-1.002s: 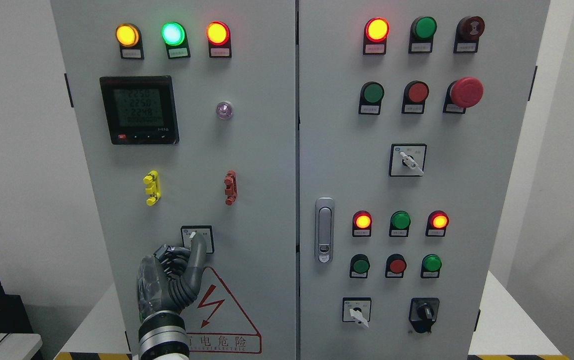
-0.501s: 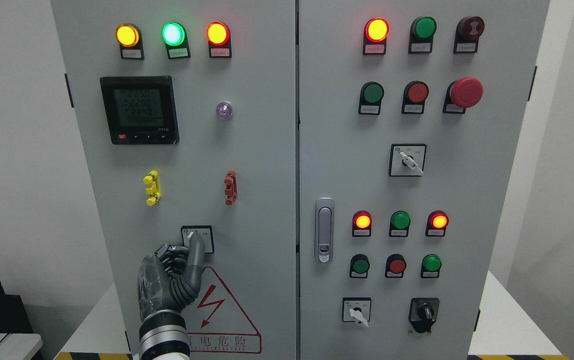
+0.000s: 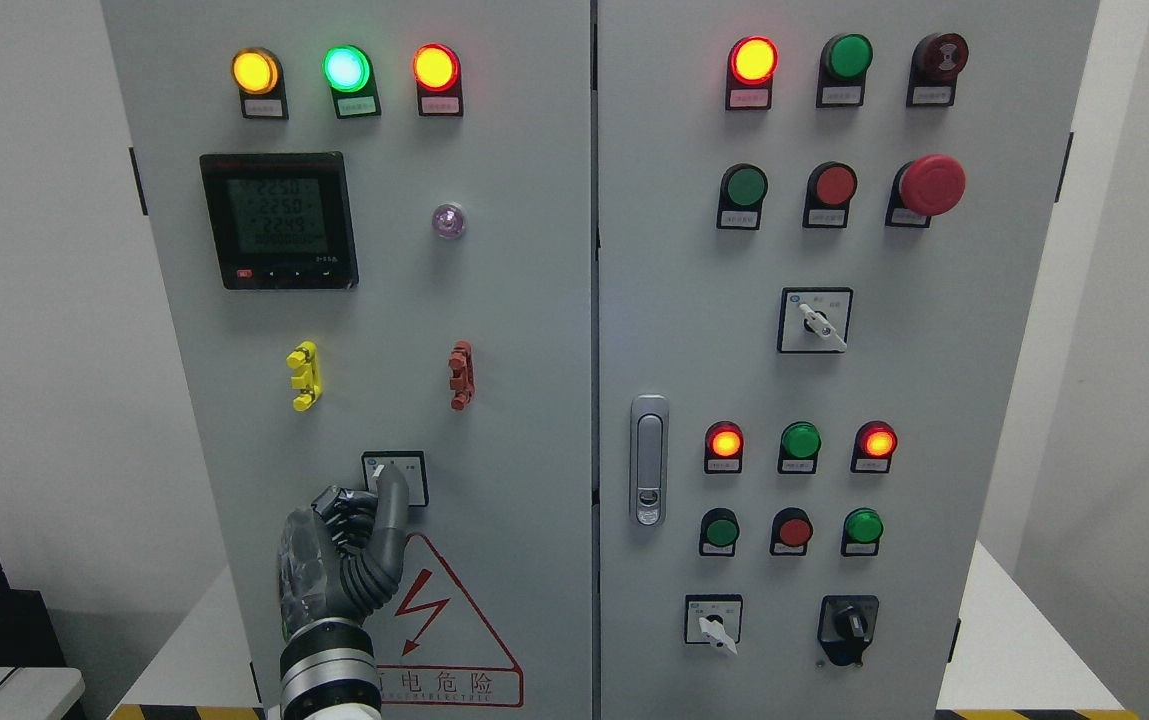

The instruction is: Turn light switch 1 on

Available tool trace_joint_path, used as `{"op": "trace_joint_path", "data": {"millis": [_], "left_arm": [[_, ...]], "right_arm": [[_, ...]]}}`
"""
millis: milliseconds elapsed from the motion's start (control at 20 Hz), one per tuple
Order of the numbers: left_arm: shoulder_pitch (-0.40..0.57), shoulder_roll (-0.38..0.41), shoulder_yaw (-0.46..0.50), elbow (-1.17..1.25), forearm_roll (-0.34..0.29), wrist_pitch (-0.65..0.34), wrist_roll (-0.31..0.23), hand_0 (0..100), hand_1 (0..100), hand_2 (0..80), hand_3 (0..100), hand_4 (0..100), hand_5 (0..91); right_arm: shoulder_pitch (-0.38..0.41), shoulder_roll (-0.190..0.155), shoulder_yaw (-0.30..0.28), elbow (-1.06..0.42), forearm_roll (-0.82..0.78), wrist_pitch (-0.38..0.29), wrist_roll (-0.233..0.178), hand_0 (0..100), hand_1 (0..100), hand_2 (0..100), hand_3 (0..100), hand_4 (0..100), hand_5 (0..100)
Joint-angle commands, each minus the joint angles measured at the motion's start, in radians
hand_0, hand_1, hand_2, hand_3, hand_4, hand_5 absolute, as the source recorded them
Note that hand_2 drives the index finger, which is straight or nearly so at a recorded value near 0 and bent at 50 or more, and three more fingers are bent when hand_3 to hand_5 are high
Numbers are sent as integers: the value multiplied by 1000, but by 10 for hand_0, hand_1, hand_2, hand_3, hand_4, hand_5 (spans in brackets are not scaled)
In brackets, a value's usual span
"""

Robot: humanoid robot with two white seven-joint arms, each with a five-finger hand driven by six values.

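Observation:
The light switch [image 3: 408, 470] is a small rotary selector on a white square plate, low on the left cabinet door [image 3: 514, 300]. My left hand [image 3: 366, 508] comes up from the bottom edge and rests against it. One long grey finger [image 3: 391, 497] lies over the knob, and the other fingers are curled just below and left of the plate. The knob's white lever tip [image 3: 376, 469] peeks out at the finger's upper left. The knob itself is hidden behind the finger. My right hand is out of view.
Above the switch are yellow [image 3: 303, 376] and red [image 3: 461, 375] terminal clips, a digital meter [image 3: 279, 220] and three lit lamps. The right door carries buttons, lamps, rotary selectors, a red emergency stop [image 3: 932, 184] and a door handle [image 3: 648, 460]. A high-voltage warning triangle [image 3: 444, 630] is just right of the hand, partly behind it.
The extended finger and the white lever tip have shifted slightly to the left over the switch plate. The arm stays in about the same place.

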Motion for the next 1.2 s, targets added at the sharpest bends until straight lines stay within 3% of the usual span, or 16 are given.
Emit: {"op": "trace_joint_path", "data": {"millis": [0, 551, 1153], "left_arm": [[-2, 0, 0, 3, 0, 0, 3, 529, 300, 622, 876, 868, 825], [0, 0, 1, 3, 1, -1, 0, 591, 225, 624, 889, 869, 825], [0, 0, 0, 1, 3, -3, -3, 464, 201, 628, 891, 869, 826]], "right_arm": [[0, 0, 20, 0, -26, 1, 1, 120, 389, 0, 0, 0, 0], [0, 0, 20, 0, -26, 1, 1, 120, 389, 0, 0, 0, 0], [0, 0, 20, 0, -26, 1, 1, 120, 389, 0, 0, 0, 0]]}}
